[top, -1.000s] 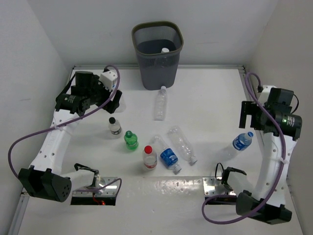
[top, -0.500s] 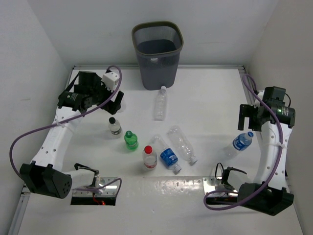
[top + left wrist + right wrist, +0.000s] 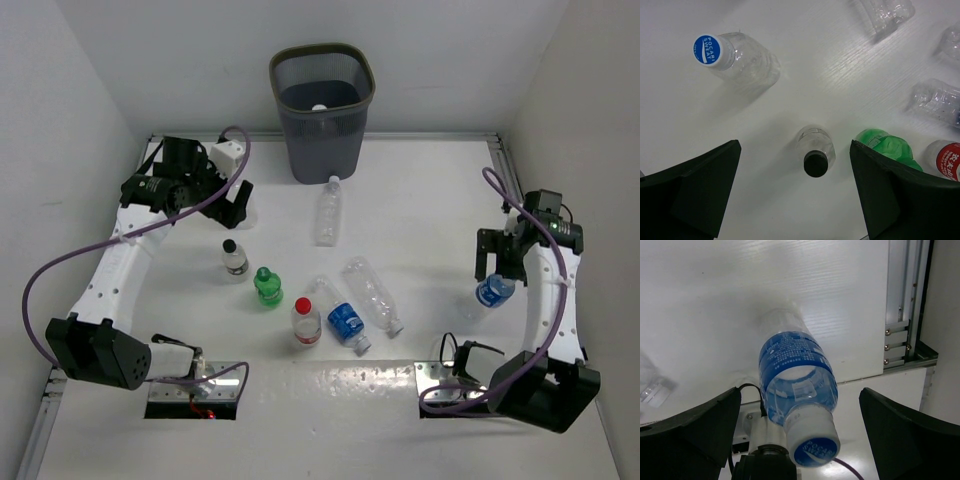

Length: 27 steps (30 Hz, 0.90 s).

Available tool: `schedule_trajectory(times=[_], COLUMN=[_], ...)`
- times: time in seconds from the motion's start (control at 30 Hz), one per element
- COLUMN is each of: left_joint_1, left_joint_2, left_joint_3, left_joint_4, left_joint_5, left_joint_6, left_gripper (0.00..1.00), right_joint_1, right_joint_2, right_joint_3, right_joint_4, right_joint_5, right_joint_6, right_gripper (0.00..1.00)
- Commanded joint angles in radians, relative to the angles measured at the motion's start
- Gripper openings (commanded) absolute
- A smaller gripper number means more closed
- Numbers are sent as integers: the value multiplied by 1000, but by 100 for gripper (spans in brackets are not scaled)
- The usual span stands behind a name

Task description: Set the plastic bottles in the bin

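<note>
Both spread: left end effector [image 3: 795,145] | right end effector [image 3: 800,390] | bin [image 3: 325,145]: top view only

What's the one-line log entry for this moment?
left gripper open above black-capped bottle | right gripper open above blue-labelled bottle | bin: white cap visible inside

The right gripper [image 3: 493,268] hangs directly over a blue-labelled bottle [image 3: 493,292]. A black-capped bottle [image 3: 234,259] stands on the tabletop [image 3: 420,190] just short of the left gripper [image 3: 240,208]; the bin [image 3: 273,72] lies beyond it, rightward.
</note>
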Motion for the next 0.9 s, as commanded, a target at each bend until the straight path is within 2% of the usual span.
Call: schedule_trajectory(times=[0.0, 0.13, 0.23, 0.37, 0.5, 0.53, 0.63, 0.67, 0.77, 0.87], left_joint_1=[6, 6, 6, 6, 16, 16, 25, 25, 34, 45], left_joint_2=[-3, -3, -3, -3, -3, -3, -3, -3, -3, -3], left_joint_3=[41, 31, 31, 22, 22, 22, 13, 13, 13, 13], left_joint_4=[2, 2, 2, 2, 2, 2, 2, 2, 12, 12], left_joint_5=[1, -8, -18, -18, -18, -18, -18, -18, -18, -7], left_joint_6=[4, 4, 13, 13, 13, 13, 13, 13, 13, 13], left_gripper=[97, 97, 97, 97, 97, 97, 97, 97, 97, 97], right_joint_1=[-2, 0, 0, 0, 0, 0, 10, 15, 45, 107], right_joint_2=[0, 20, 28, 31, 21, 17, 17, 18, 28, 79], right_joint_3=[-39, -68, -77, -85, -62, -51, 21, 61, 205, 398], right_joint_4=[69, 101, 106, 103, 80, 68, 14, 3, -53, -76], right_joint_5=[-24, -49, -52, -60, -76, -84, -87, -122, -202, -298], right_joint_6=[9, 12, 10, 7, 6, 4, 6, 7, 27, 73], right_gripper=[100, 98, 92, 75, 51, 37, 19, 9, 0, 0])
